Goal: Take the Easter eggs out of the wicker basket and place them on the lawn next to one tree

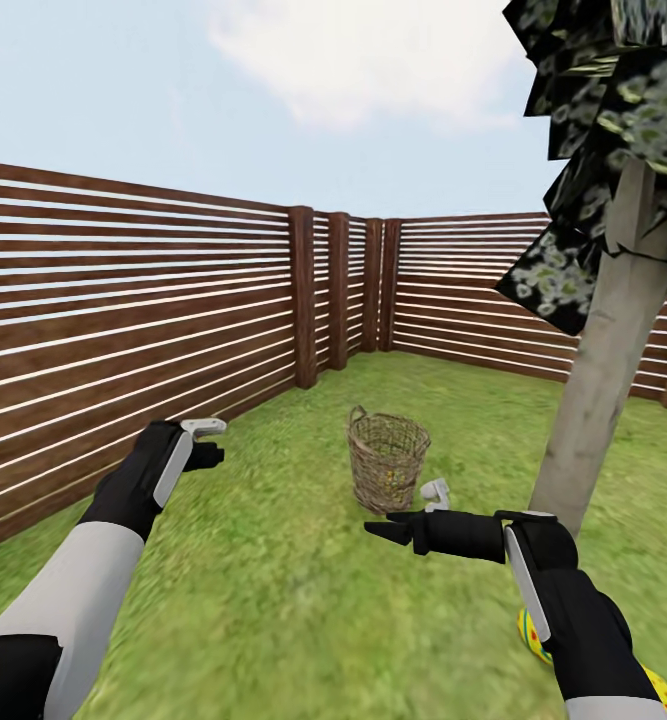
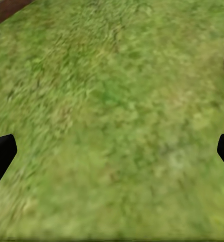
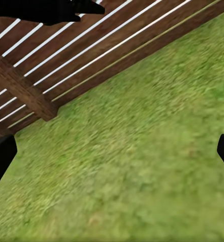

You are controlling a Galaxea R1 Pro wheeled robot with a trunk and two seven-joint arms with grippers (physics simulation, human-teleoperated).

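While both arms hang out in front over the lawn (image 1: 273, 600), neither gripper holds anything. Left gripper (image 1: 208, 440) sits near the slat fence (image 1: 123, 330); in the left wrist view its fingertips (image 2: 1, 156) are at opposite edges with bare grass between, so spread wide. Right gripper (image 1: 393, 528) points across toward the left, just in front of the wicker basket (image 1: 386, 462) in the head view; its fingers (image 3: 1, 159) are likewise wide apart in the right wrist view, with grass and the fence base beyond.

Basket stands upright on the grass, mid-frame, near the fence corner. A hint of yellow shows through the weave low down, but can't tell if that's an egg. The small pale thing just beside the basket's right side is part of my right gripper.

Tree (image 1: 603, 380), pale trunk leaning, stands right of the basket. Two Easter eggs lie on the grass near its base, partly hidden behind the right forearm: one (image 1: 531, 632) close to the trunk side, another (image 1: 663, 690) at the frame's lower right corner.
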